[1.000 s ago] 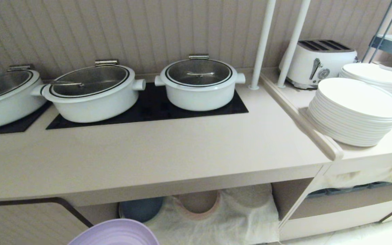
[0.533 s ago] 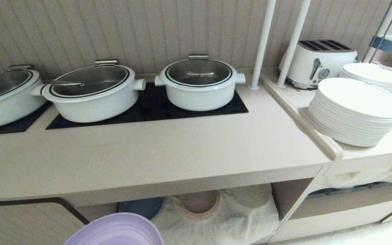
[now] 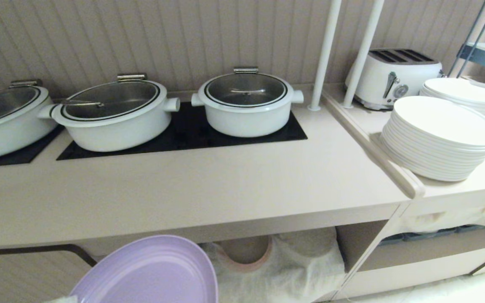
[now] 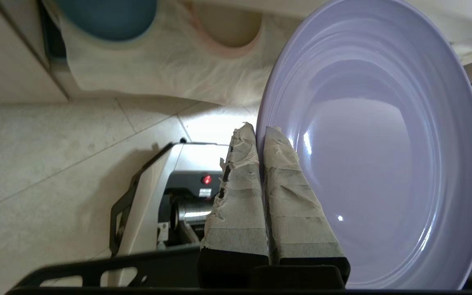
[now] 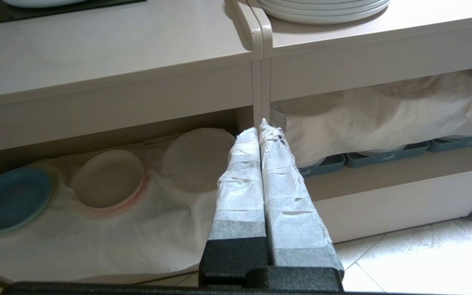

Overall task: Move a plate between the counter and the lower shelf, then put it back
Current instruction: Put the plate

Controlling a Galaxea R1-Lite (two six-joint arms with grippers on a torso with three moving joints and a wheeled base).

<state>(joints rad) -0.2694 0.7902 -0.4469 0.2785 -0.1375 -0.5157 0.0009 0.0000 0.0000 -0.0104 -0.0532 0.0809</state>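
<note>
Round glossy lavender plate with ringed rim — edge pinched in left tool.

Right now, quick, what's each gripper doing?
Left gripper: shut on the purple plate's rim.
Right gripper: shut, holding nothing.

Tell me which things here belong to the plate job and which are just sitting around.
Part of the job:
- lavender plate, rim pinched in the left gripper
- counter
- lower shelf with its cream cloth

Just lying about:
- three white pots
- toaster
- white plate stacks
- blue plate and beige-pink plate
- right gripper, idle, jaws shut
</note>
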